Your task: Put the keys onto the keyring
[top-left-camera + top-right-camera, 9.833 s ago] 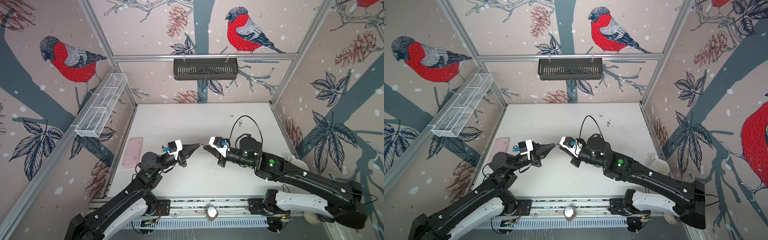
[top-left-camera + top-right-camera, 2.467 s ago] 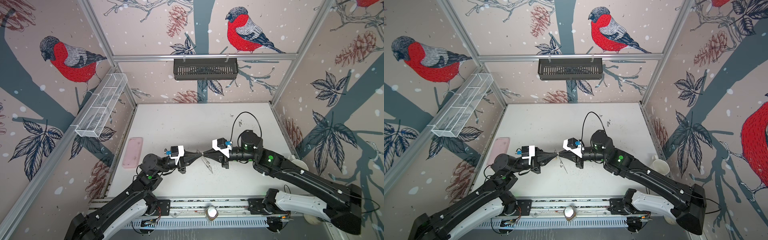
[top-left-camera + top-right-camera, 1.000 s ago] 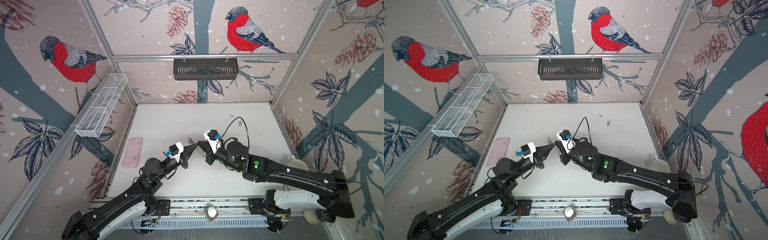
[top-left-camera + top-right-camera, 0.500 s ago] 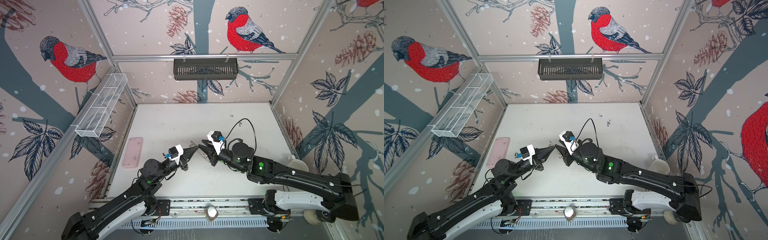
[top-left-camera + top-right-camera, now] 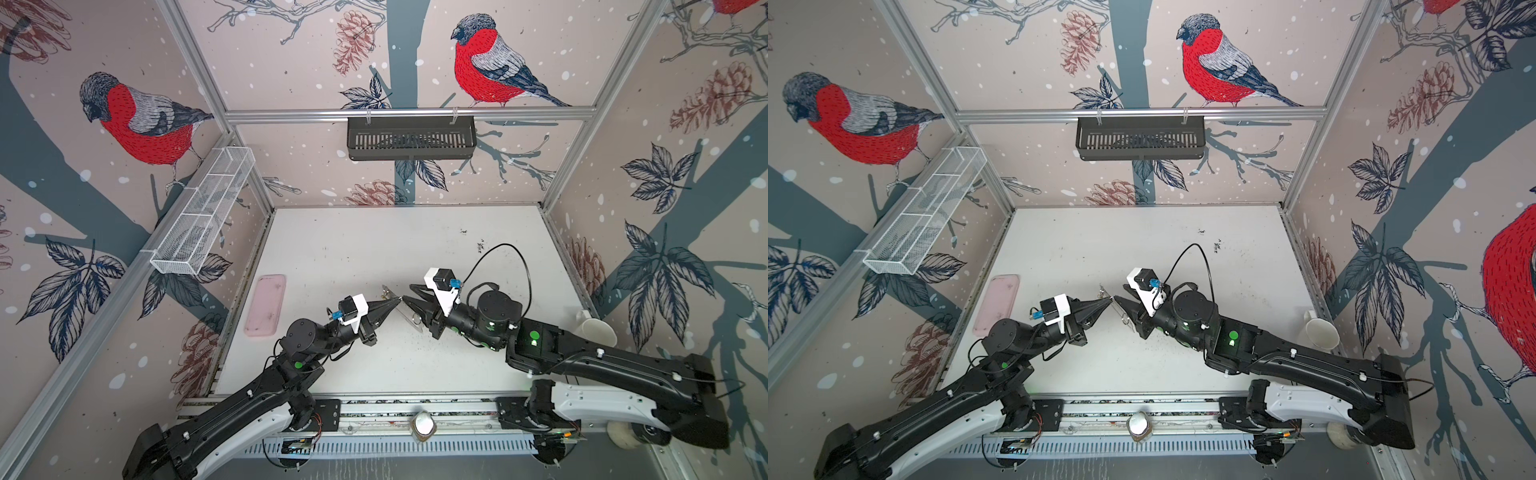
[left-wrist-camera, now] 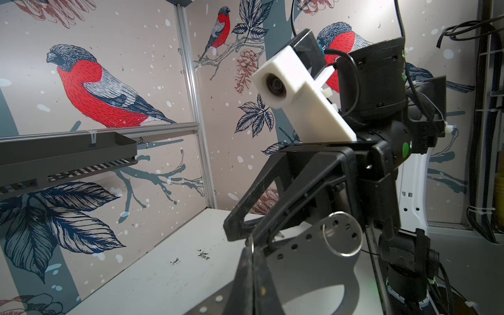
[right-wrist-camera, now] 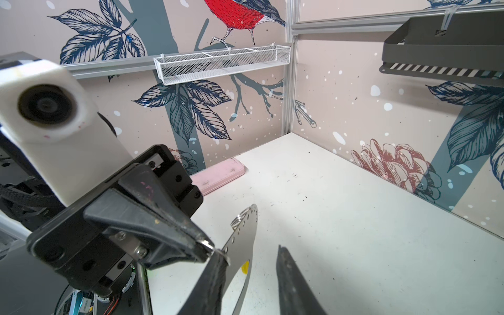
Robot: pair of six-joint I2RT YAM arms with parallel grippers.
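White worktop (image 5: 374,249) is stretching toward twelve o'clock; left pincer (image 7: 208,246) is clamping the keyring (image 7: 244,231) by an edge ring, right pincer (image 7: 249,253) is gaping astride its plate.

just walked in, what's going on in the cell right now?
Both arms meet in the middle at the keyring, which is tilted up on edge. The left gripper is shut on a small metal ring at the plate's edge. The right gripper is open, jaws apart beside the plate. The keys are not clearly visible, only a yellow spot by the plate. The pink tray lies off to the side.
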